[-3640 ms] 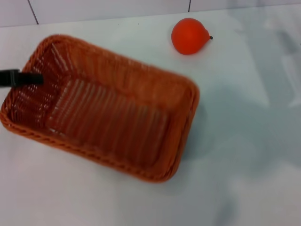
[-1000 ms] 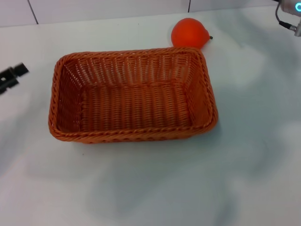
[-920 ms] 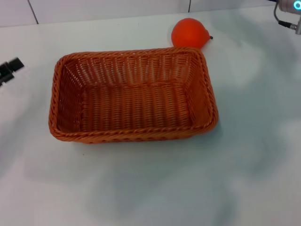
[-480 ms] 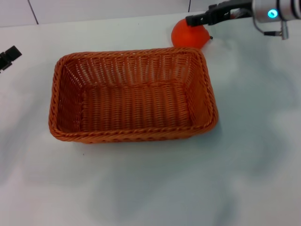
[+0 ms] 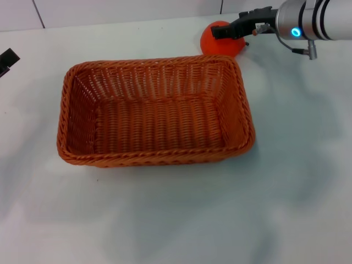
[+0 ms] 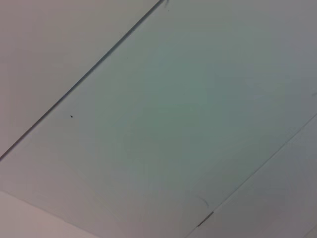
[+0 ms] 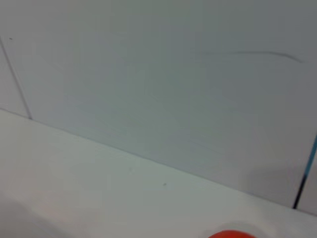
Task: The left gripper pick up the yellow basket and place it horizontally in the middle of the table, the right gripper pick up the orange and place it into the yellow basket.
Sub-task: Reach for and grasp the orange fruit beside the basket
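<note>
The basket [image 5: 157,159], orange-brown wicker, stands flat and lengthwise across the middle of the white table [image 5: 165,220]; it holds nothing. The orange [image 5: 219,46] lies on the table just behind the basket's far right corner. My right gripper [image 5: 221,32], on the silver arm with the blue light, reaches in from the right and is over the top of the orange, hiding part of it. A sliver of the orange shows in the right wrist view [image 7: 230,234]. My left gripper [image 5: 6,59] is at the far left edge, well clear of the basket.
A tiled white wall [image 5: 121,11] runs along the back of the table, close behind the orange. The left wrist view shows only white wall and table surface.
The basket has been set down level and let go. My left gripper has drawn back to the left edge. My right arm has come in from the right to the orange.
</note>
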`<state>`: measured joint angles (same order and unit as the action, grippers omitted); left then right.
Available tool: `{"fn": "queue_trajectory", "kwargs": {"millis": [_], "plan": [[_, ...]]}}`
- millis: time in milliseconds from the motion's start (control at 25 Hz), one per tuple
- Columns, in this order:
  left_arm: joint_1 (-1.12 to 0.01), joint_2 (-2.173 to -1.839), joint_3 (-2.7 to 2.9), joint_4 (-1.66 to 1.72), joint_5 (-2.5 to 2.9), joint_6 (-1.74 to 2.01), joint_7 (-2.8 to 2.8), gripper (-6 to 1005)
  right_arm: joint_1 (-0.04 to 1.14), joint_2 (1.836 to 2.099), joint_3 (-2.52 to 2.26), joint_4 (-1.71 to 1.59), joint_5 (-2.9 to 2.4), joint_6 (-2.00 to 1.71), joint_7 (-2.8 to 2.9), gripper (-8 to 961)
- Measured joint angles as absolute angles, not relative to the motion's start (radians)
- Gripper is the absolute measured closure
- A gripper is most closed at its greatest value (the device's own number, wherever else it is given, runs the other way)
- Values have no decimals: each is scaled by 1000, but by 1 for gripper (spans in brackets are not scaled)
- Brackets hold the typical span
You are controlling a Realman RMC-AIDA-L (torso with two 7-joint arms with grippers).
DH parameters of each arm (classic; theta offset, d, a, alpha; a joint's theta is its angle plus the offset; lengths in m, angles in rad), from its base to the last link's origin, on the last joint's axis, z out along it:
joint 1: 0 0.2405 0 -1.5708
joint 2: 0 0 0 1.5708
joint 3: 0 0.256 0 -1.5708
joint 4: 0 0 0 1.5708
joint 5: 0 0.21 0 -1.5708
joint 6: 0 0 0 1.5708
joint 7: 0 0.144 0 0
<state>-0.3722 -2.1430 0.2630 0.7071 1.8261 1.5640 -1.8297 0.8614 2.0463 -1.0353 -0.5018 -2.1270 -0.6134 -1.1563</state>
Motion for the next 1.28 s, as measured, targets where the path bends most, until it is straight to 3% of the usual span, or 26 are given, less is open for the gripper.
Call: {"fn": "queue_trajectory", "kwargs": {"millis": [120,360,800,1000,1280], "plan": [[-371,-2143,263,707,1826,1565,-1830,245,869,2055,-1047,-472,-2128,-561,-1164,42],[-370,-2145,254,707,1822,1572,-1834,244,893,2060,-1061,-404,-2129,-493,-1183,153],[-373,-2132,254,670,1776,1594,-1836,244,884,2073,-1060,-407,-2126,-478,-1220,547],[-374,-2132,255,669,1775,1599,-1839,245,886,2077,-1056,-405,-2122,-467,-1236,785],[-374,-2134,255,669,1774,1600,-1841,245,889,2077,-1061,-408,-2122,-463,-1238,868]]}}
